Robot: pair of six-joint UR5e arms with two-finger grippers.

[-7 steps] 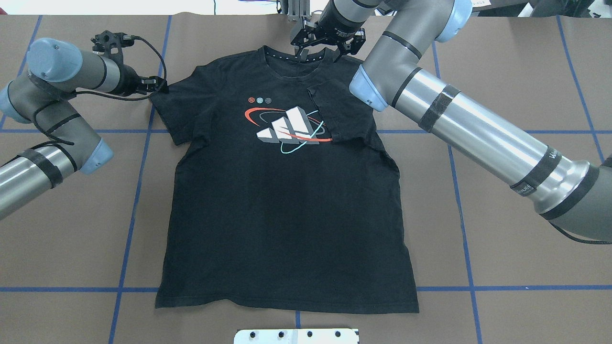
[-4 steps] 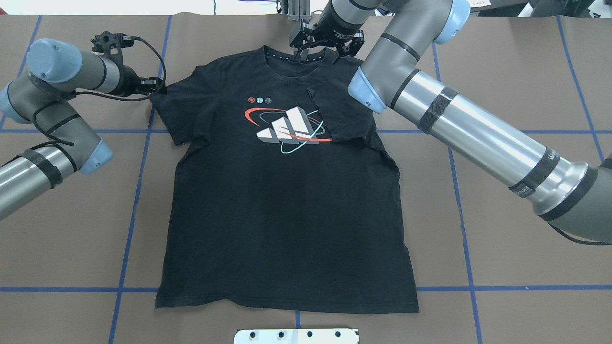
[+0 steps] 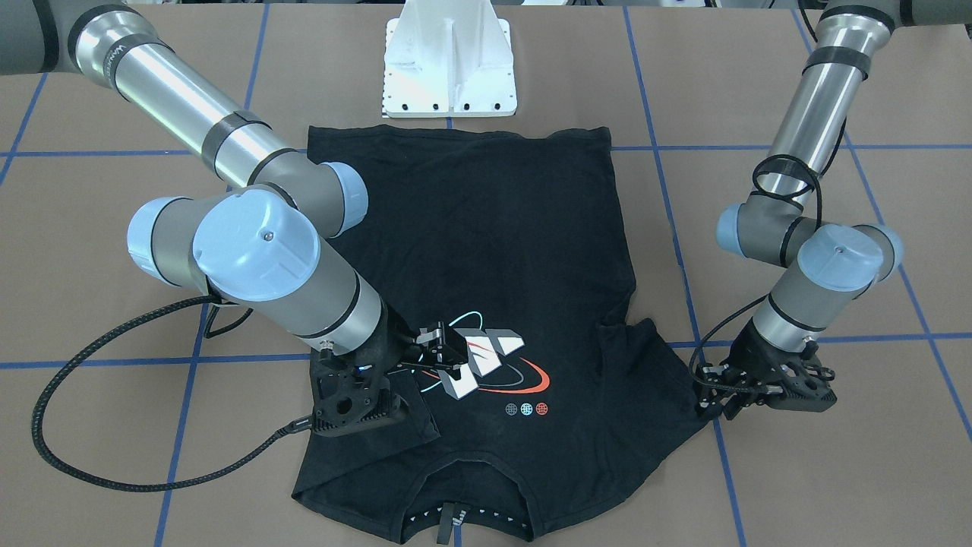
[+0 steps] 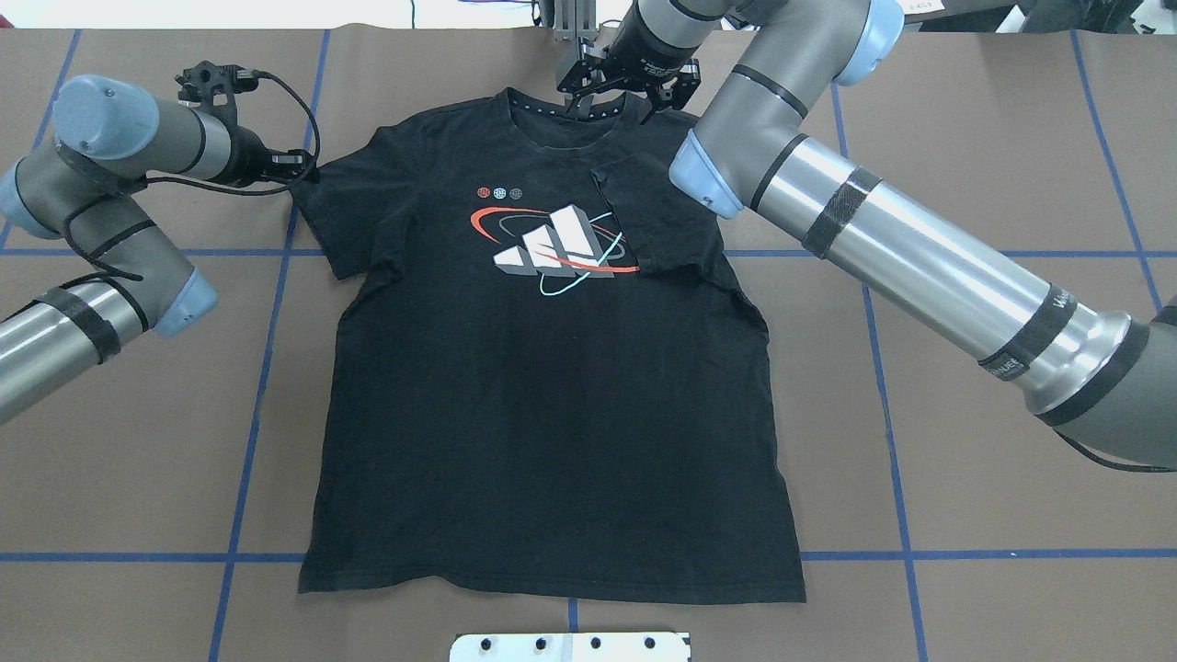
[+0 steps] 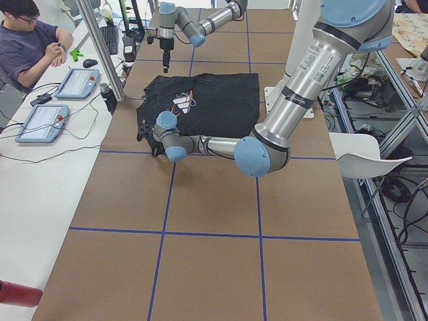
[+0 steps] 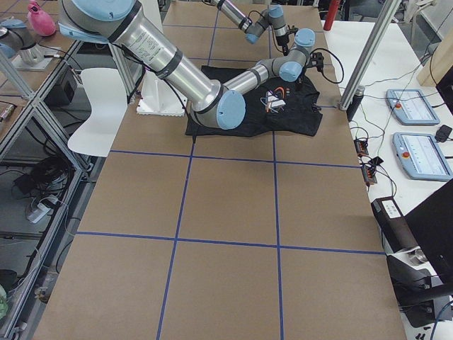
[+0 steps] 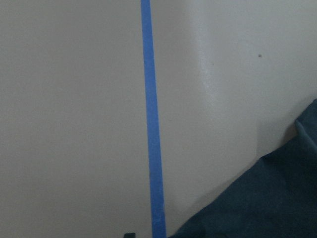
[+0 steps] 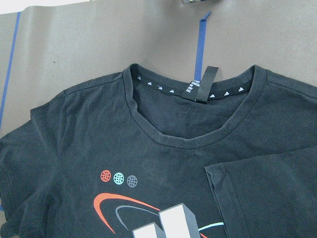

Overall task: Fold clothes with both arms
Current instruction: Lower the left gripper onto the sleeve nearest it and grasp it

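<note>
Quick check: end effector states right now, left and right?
Left end effector: at the T-shirt sleeve edge; cannot tell whether it is closed on it.
Right end effector: open, holding nothing.

We find the T-shirt (image 4: 552, 414) flat at the middle of the table (image 4: 993, 570), hem toward the pedestal base (image 4: 570, 646) at the robot's edge, collar toward the far edge. Its sleeve on the robot's right is folded in over the chest. The left gripper (image 4: 299, 167) sits at the other sleeve's tip, and the right gripper (image 4: 614, 103) hangs above the collar area.
</note>
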